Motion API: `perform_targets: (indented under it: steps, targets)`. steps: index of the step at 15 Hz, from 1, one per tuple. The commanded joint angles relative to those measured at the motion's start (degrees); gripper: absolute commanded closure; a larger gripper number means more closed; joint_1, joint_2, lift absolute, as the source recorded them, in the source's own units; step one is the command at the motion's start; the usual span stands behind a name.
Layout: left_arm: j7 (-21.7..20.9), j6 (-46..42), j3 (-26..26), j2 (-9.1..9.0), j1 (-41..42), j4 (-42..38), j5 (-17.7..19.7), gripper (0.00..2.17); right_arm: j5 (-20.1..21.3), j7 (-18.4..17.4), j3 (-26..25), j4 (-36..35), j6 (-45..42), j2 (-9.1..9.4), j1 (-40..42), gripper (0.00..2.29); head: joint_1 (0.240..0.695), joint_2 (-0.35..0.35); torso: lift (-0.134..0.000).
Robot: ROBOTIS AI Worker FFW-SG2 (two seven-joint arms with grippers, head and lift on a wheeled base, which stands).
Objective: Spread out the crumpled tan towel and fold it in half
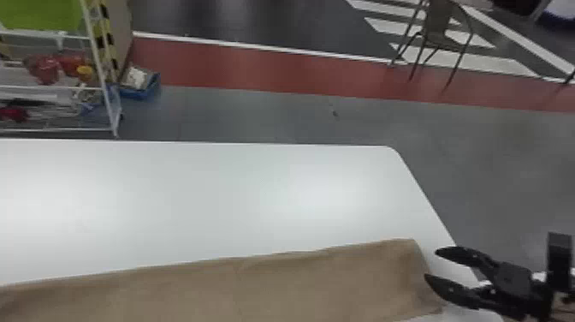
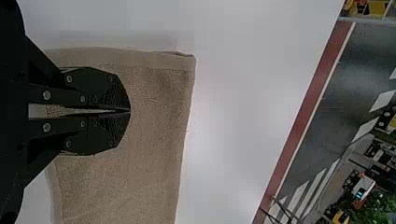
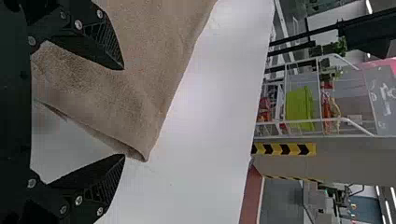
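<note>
Lying on white table point(image 1: 192, 192), towel point(image 1: 256, 287), left gripper point(image 2: 130, 111) together, right gripper point(image 1: 431, 264) apart, chair point(image 1: 437, 30) beyond

Towel point(image 1: 256, 291), one: tan, with a fine-napped surface and hemmed borders. Spread out as a long, broad band and laid mostly flat, marked by faint creases and low ripples. Layers of cloth can be seen at the end toward the table's right side, slightly parted near a corner; a small parting is also shown at a corner of the other end. Placed lengthwise across the near part of the white table point(image 1: 214, 192), its long far border set at a slant, nearer the table's far edge at the right end. Right end set near the table's right edge.
</note>
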Motion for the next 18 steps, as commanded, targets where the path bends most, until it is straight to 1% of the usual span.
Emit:
perform_targets:
  steps: [1,2,4,6,8,9,12,14,16,17,18]
  targets:
    - [-0.2,-0.7,0.0,0.00,0.0,0.5,0.1,1.07,1.1,0.3,1.2,1.7,-0.1,-0.15,-1.1,0.28,0.695,-0.285,-0.122]
    - [-0.3,-0.7,0.1,0.09,0.1,0.6,0.1,1.07,1.9,0.3,1.5,2.4,0.1,-0.15,-1.8,0.29,0.695,-0.284,-0.122]
    - [-0.5,-1.0,0.5,0.18,0.2,0.8,0.1,1.07,2.4,0.3,2.4,2.7,1.0,-0.15,-2.1,0.45,0.695,-0.280,-0.122]
    - [-0.6,-1.2,0.9,0.35,0.4,0.8,0.1,1.07,2.6,0.3,3.1,2.6,1.7,-0.23,-2.2,0.57,0.695,-0.267,-0.122]
    - [-0.9,-1.2,1.1,0.35,0.5,0.7,0.2,1.07,2.6,0.3,3.2,2.3,2.6,-0.41,-2.3,0.61,0.695,-0.257,-0.122]
    - [-0.9,-1.2,1.3,0.35,0.5,0.7,0.6,1.07,2.6,0.3,2.9,2.3,2.9,-0.67,-2.3,0.67,0.695,-0.254,-0.122]
    - [-2.0,-2.1,1.8,0.35,0.3,1.3,2.8,1.07,1.9,0.3,2.1,2.4,2.7,-1.29,-2.1,0.68,0.695,-0.262,-0.122]
    - [-2.0,-2.1,1.4,0.35,-0.9,2.7,2.6,1.07,1.8,0.3,2.1,2.3,2.7,-1.29,-2.1,0.68,0.695,-0.275,-0.122]
    - [-0.9,-2.4,1.1,0.35,-1.4,3.0,1.8,1.06,1.7,0.3,2.1,2.3,2.7,-1.29,-2.1,0.68,0.695,-0.279,-0.122]
    - [-0.8,-3.7,1.0,0.35,-1.7,3.4,1.4,0.98,1.7,0.3,2.1,2.3,2.7,-1.29,-2.1,0.68,0.695,-0.279,-0.122]
    - [-1.6,-3.5,1.0,0.79,-2.0,3.6,1.0,0.99,1.7,0.3,2.1,2.3,2.7,-1.29,-2.1,0.68,0.695,-0.276,-0.122]
